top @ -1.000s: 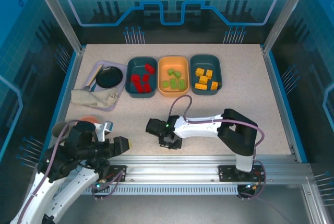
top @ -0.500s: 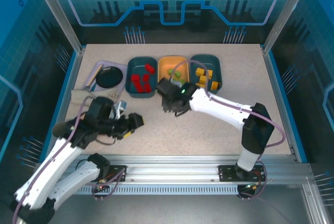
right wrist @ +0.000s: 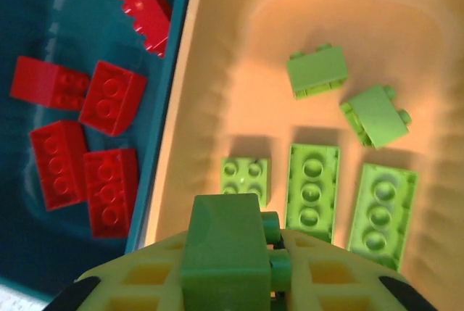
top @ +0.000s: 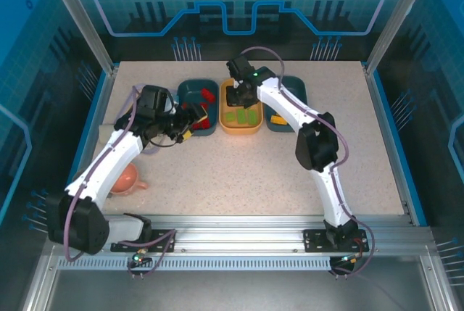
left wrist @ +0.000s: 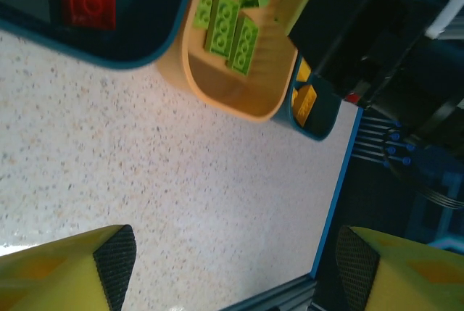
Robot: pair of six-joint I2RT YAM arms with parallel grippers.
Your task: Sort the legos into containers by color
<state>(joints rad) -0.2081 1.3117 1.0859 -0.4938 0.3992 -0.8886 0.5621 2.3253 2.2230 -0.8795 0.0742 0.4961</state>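
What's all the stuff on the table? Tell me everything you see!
Red legos: five, red, in the left teal tray.
Green legos: five, light green, lying in the orange tray.
Held green lego: one, green, in the right gripper above the orange tray.
Yellow legos: the arm hides how many, yellow-orange, in the right teal tray.
Cup: one, orange-pink, on the table near the left arm.
Table: one, speckled beige, under everything.
Left gripper: one, open, holding nothing, by the near edge of the left teal tray.
Right gripper: one, shut on the held green lego, over the orange tray.
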